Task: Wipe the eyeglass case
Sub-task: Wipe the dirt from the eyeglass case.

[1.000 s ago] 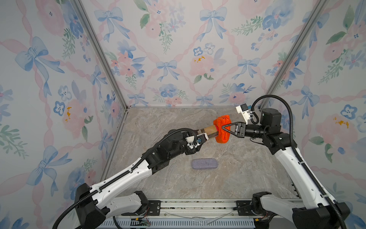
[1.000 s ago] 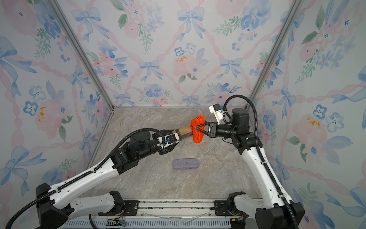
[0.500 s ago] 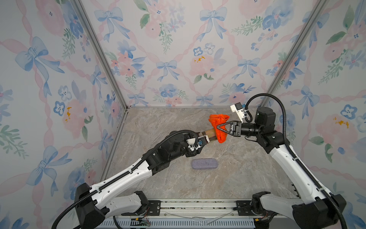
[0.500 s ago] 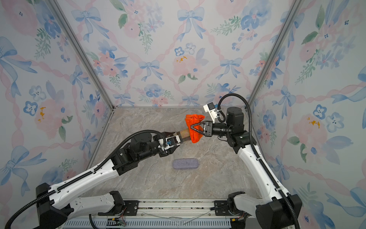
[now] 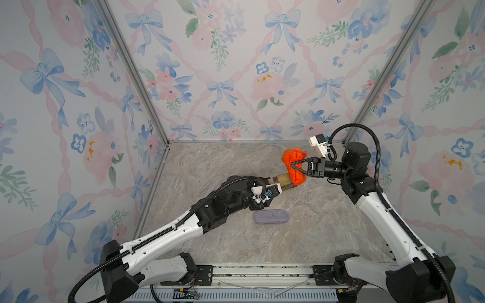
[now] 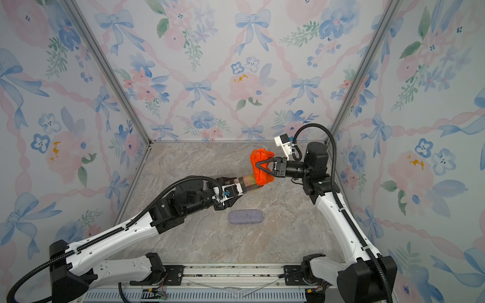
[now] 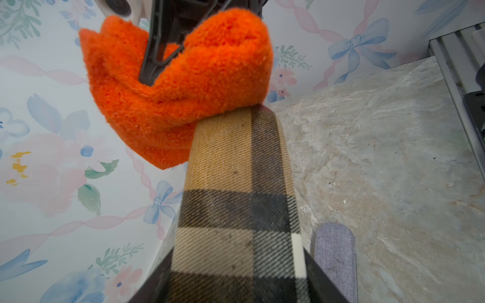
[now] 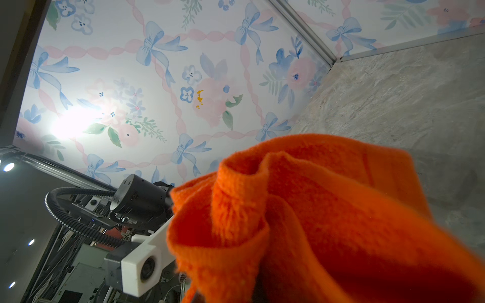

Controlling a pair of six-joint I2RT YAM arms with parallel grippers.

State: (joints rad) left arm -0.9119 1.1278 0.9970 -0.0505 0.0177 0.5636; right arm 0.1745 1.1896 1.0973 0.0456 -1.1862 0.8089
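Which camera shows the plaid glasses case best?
The left wrist view: the case fills it, weave sharp. Both top views show a short stub meeting the cloth; the right wrist view shows none.

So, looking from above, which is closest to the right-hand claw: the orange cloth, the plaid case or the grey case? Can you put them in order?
From the right gripper, in a top view:
1. orange cloth: pinched in its jaws.
2. plaid case: just beside it, under the cloth.
3. grey case: lying on the table, toward the front.
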